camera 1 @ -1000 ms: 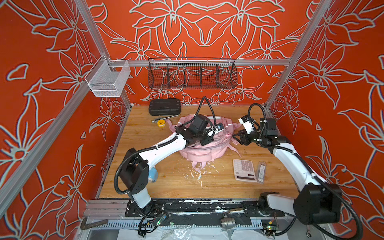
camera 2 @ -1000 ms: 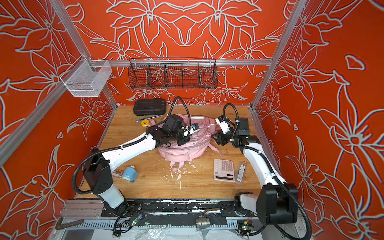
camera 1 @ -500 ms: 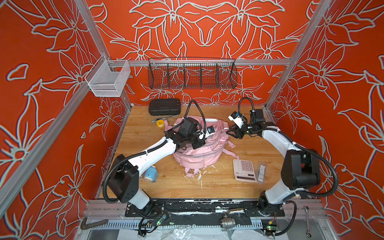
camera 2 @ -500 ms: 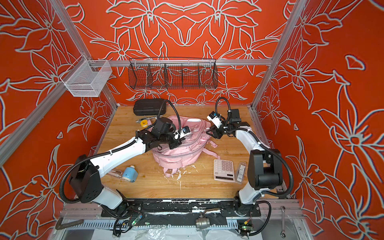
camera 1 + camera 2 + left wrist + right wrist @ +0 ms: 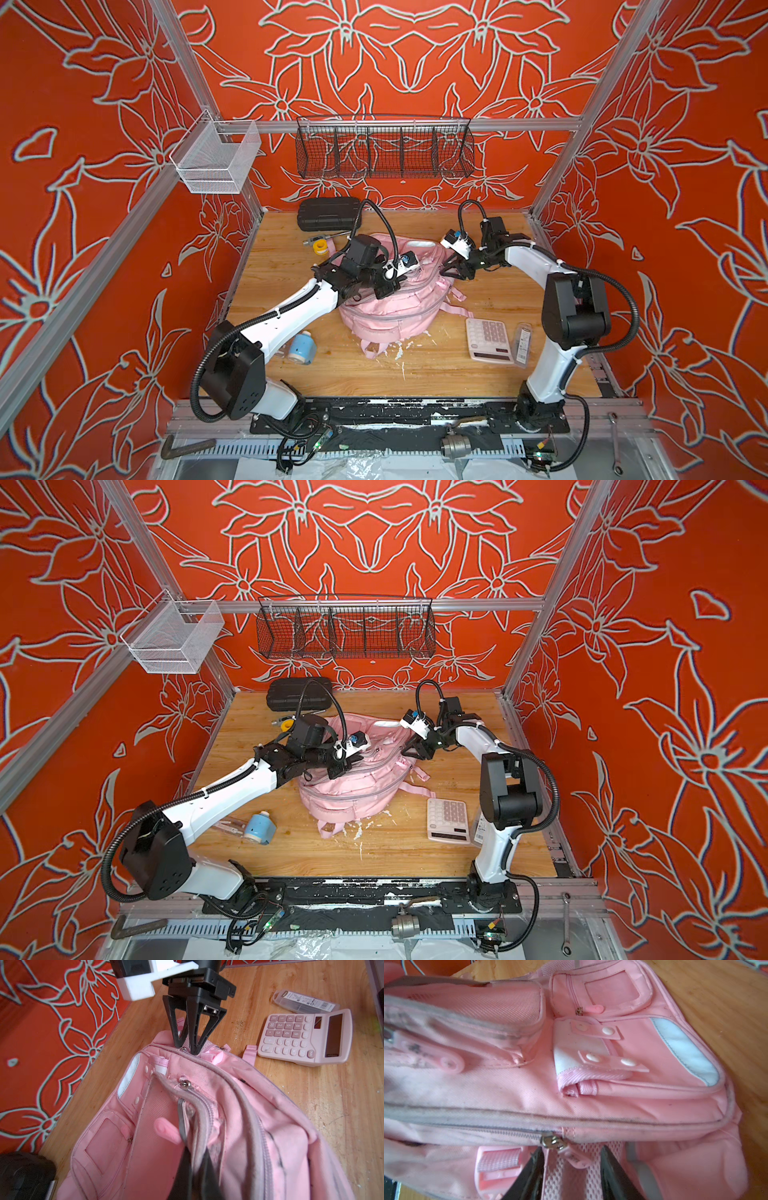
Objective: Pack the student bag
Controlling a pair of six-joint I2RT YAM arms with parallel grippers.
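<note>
The student bag [image 5: 390,307] [image 5: 353,787] is a pale-pink backpack lying in the middle of the wooden table. My left gripper [image 5: 384,291] [image 5: 195,1159] is shut on the grey zipper edge [image 5: 187,1109] of a front pocket and holds it up. My right gripper [image 5: 451,270] [image 5: 571,1159] reaches in from the bag's far right end. Its fingers [image 5: 533,1169] straddle the pink mesh strap [image 5: 560,1176] at the top of the bag, just under a metal zipper slider [image 5: 550,1141]. From the left wrist view, the right gripper [image 5: 188,1048] also stands on that strap.
A pink calculator [image 5: 488,340] and a clear pen box [image 5: 523,345] lie right of the bag. A blue-capped bottle [image 5: 301,347] lies near the left arm. A black case [image 5: 328,214] and a yellow tape roll [image 5: 321,246] sit at the back. Wire baskets [image 5: 384,147] [image 5: 216,162] hang above.
The right gripper has swung left onto the bag's top end and its jaws have narrowed around the mesh strap. The left gripper, still shut, has shifted the bag slightly left and nearer.
</note>
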